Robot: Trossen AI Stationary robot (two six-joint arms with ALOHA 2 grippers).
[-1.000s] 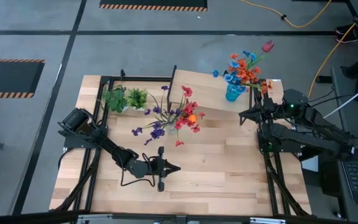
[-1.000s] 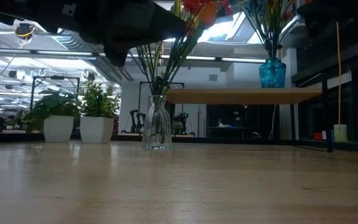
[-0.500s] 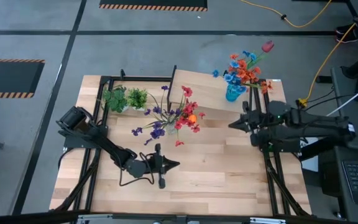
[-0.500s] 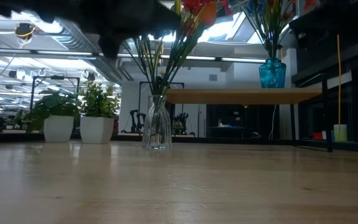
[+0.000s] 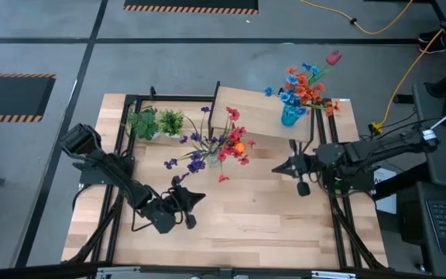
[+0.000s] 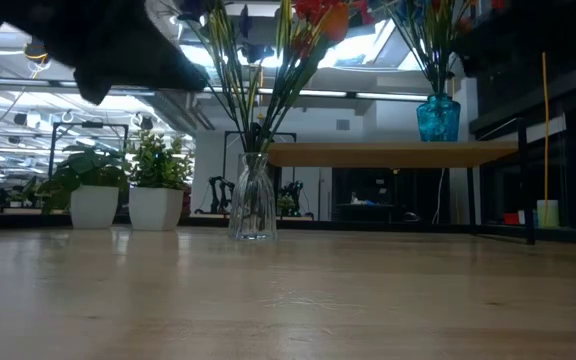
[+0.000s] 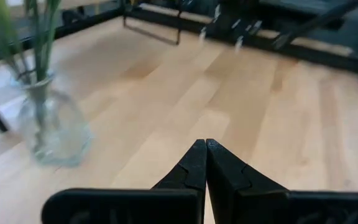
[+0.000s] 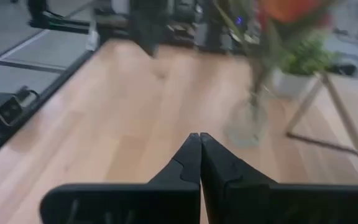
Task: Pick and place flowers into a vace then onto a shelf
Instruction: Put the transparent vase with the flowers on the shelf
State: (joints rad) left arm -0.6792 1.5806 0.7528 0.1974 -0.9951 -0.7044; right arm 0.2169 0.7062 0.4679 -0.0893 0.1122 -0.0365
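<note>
Both arms had shifted since the earlier frames: the left gripper (image 5: 193, 197) moved left and toward the back of the table, and the right gripper (image 5: 279, 167) reached out over the tabletop (image 5: 262, 221) from the right. Each had its fingers pressed together, holding nothing. Red and purple flowers (image 5: 221, 145) stood in a clear glass vase (image 6: 253, 197) mid-table. A blue vase (image 5: 289, 115) of orange and blue blooms sat on the shelf (image 5: 250, 108).

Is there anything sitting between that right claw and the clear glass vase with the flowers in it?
Nothing visible. The right gripper, fingers shut, hangs over bare tabletop, and only open wood shows between it and the clear glass vase holding the flowers. The left gripper is on the vase's other side.
</note>
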